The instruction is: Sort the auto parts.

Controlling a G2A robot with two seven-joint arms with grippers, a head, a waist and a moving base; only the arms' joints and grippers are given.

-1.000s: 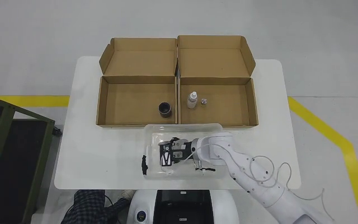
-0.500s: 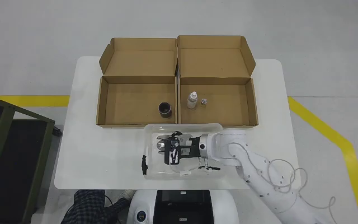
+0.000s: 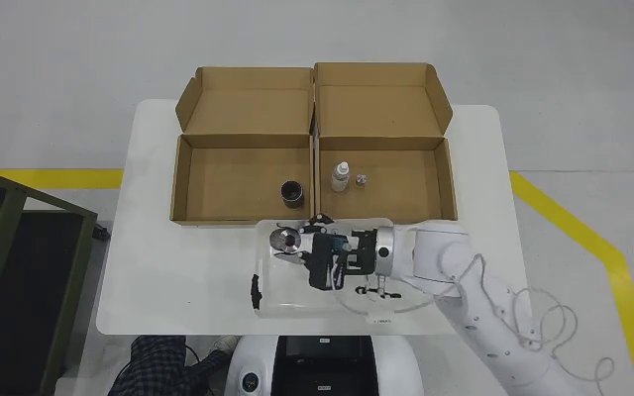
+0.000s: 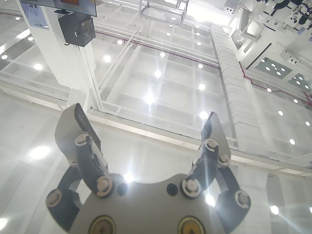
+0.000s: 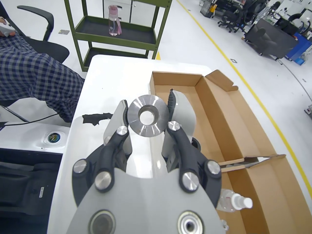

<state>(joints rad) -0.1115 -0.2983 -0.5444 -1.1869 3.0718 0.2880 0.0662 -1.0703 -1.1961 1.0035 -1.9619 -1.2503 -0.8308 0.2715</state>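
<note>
My right gripper (image 5: 148, 109) is shut on a shiny metal ring with a centre hole (image 5: 148, 118), held above the clear plastic tray (image 3: 269, 297). From above, the ring (image 3: 289, 239) shows at the tip of the right gripper (image 3: 297, 241) over the tray's far left part. A black part (image 3: 255, 289) lies on the tray's left rim. The left cardboard box (image 3: 243, 208) holds a dark cylindrical part (image 3: 292, 191). The right cardboard box (image 3: 396, 198) holds a small white bottle (image 3: 341, 176) and a small metal piece (image 3: 362, 179). My left gripper (image 4: 146, 125) is open, pointing up at the ceiling.
Both boxes stand side by side at the table's far half with lids folded back. A green cart (image 5: 114, 23) and a seated person's checked trousers (image 5: 31, 71) are beyond the table's left end. White tabletop (image 3: 168, 267) lies bare left of the tray.
The right gripper has lifted out of the tray with the metal ring in it; the wrist has turned.
</note>
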